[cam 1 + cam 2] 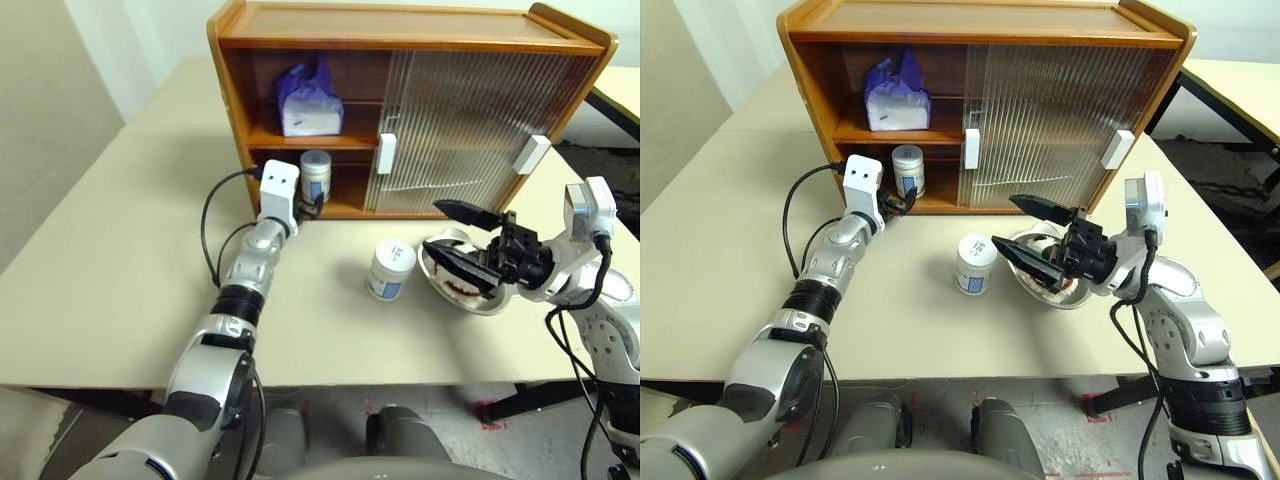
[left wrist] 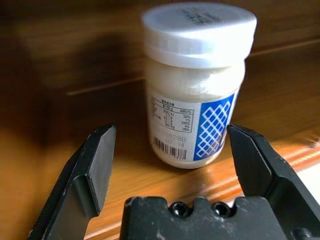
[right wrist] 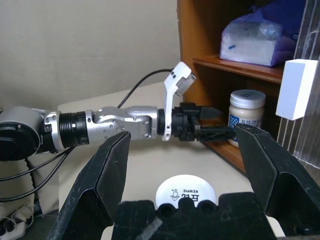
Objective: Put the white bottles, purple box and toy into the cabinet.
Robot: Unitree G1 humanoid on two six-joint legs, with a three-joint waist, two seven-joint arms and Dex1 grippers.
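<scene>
The left end effector (image 2: 172, 165) stands with fingers apart, gripping nothing, at the open left bay of the cabinet (image 1: 400, 30), where one white bottle (image 1: 316, 175) sits upright on the bottom board and the purple box (image 1: 309, 100) lies on the inner shelf above. The right end effector (image 1: 455, 238) hangs spread and empty over a steel bowl (image 1: 480, 300) holding the toy (image 1: 462, 287). By my judgement two items are stowed; the second white bottle (image 1: 391, 269), mid-bench beside the bowl, and the toy remain.

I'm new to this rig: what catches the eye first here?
The orange-brown cabinet stands open on its left side, the purple box on its upper shelf. Below, the left gripper is open around a white bottle; another bottle stands on the table.
</scene>
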